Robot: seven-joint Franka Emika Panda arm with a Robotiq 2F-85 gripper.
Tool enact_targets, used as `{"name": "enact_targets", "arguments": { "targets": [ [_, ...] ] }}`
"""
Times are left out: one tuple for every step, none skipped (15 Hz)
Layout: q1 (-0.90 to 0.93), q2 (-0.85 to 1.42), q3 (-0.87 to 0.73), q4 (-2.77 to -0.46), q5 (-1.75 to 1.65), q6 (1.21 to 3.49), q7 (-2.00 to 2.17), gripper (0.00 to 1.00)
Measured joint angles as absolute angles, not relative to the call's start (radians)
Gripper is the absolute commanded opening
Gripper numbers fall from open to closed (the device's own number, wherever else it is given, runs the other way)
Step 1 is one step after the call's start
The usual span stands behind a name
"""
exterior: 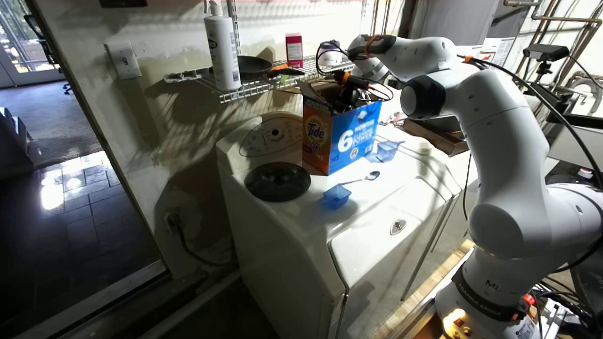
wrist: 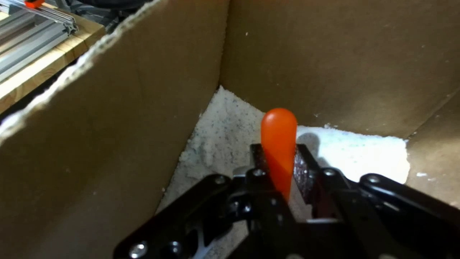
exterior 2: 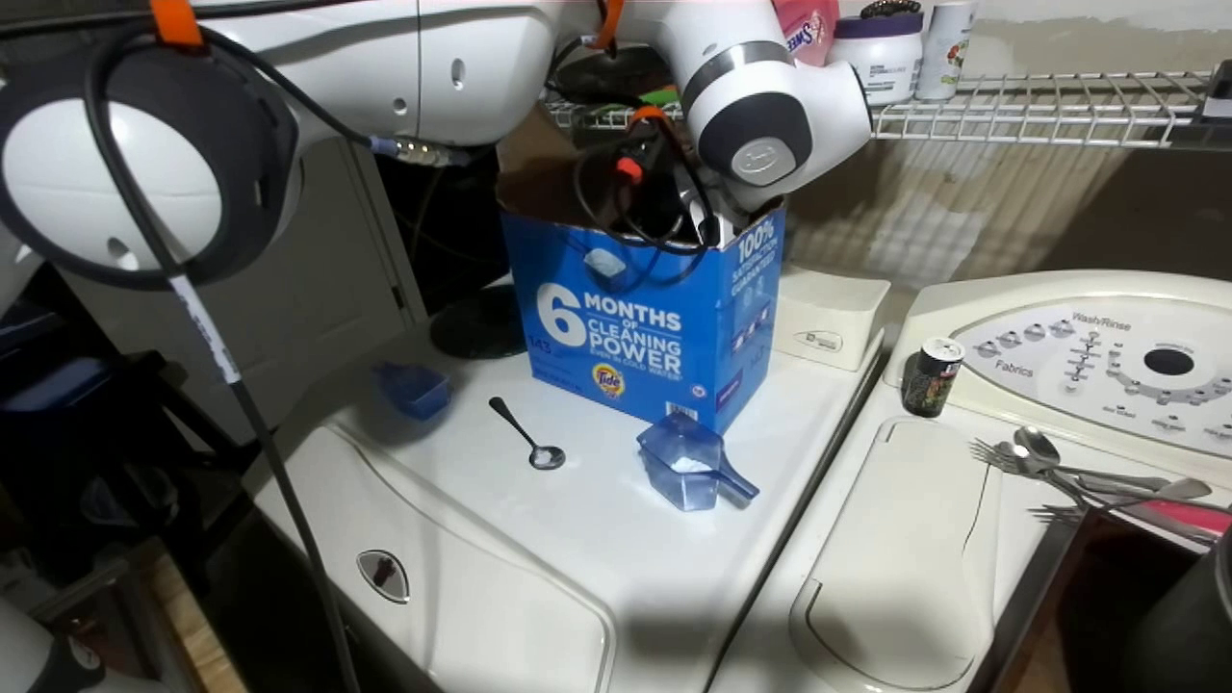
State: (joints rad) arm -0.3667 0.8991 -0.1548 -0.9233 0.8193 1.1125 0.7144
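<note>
The hand [wrist: 279, 158] is closed on an orange handle [wrist: 279, 124], whose rounded end rises from between the two fingers [wrist: 303, 169]; I cannot see its far end. The fingers and handle are inside an open cardboard Tide detergent box [exterior 2: 577, 380], above a layer of speckled white powder [wrist: 228, 124] that fills the corner of the box seen in the wrist view. Whether the far end of the handle touches the powder, I cannot tell.

The box stands upright on the counter [exterior 2: 587, 520], the white top of a laundry machine. Just beside its lower corner in an exterior view lies a translucent blue scoop [exterior 2: 679, 462] with some white powder in it. A second blue scoop [exterior: 337, 195] sits near the side edge, well apart from the box, and a metal spoon [exterior 2: 546, 457] lies between the scoops. A dark round dish [exterior: 278, 182] rests at the rear corner.

On the neighbouring washing machine [exterior 2: 895, 539] are a small black can [exterior 2: 930, 380] and a pile of cutlery [exterior 2: 1054, 472]. A wire shelf [exterior: 261, 90] behind carries a frying pan [exterior: 254, 67] and a white pump bottle [exterior: 221, 52].
</note>
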Motion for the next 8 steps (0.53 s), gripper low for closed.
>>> {"name": "enact_targets", "arguments": {
  "targets": [
    [-0.367,0.902,-0.155,-0.919,0.818,1.113,0.719,0.06],
    [-0.367,0.905,-0.155,-0.914,0.817,1.113,0.723,0.06],
    [-0.367,0.907,-0.155,-0.91,0.815,1.113,0.73,0.06],
    [-0.367,0.909,-0.155,-0.909,0.813,1.113,0.736,0.06],
    [-0.368,0.911,-0.155,-0.907,0.812,1.113,0.741,0.06],
    [-0.368,0.912,-0.155,-0.905,0.809,1.113,0.746,0.06],
    [-0.368,0.913,-0.155,-0.904,0.807,1.113,0.752,0.06],
    [-0.368,0.914,-0.155,-0.904,0.804,1.113,0.756,0.06]
  ]
}}
